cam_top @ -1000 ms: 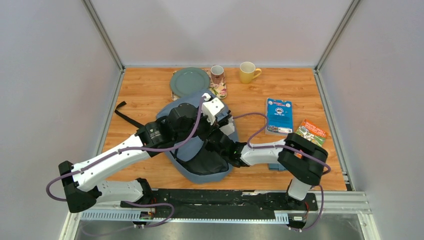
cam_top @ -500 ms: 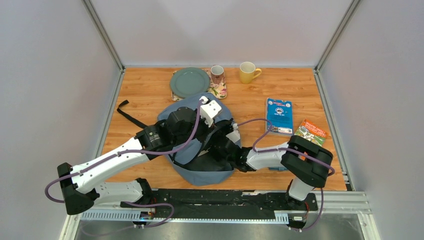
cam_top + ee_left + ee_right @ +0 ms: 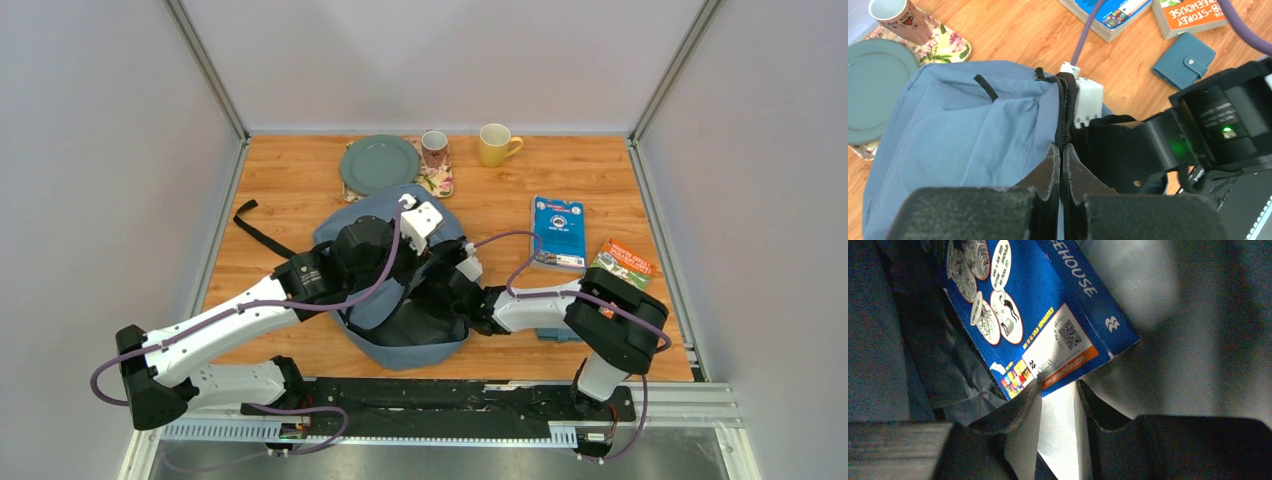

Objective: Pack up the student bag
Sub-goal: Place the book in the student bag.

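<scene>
The soft grey-blue student bag (image 3: 405, 352) lies flat, just left of the table's centre, black main zip open.

bright, even overhead; right wrist view dim, blurred.

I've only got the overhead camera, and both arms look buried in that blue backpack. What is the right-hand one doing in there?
Observer: Its wrist camera shows the right gripper inside the student bag, fingers part open just short of a blue book.
Visitor: And the left arm, is it just resting on top?
Observer: No. The left gripper is pinched shut on the bag's zipper edge, right at the opening beside the right arm.
Visitor: Is anything tucked behind the right arm that I can't make out?
Observer: Yes, a small teal wallet with a snap button lies next to the orange book.
</scene>
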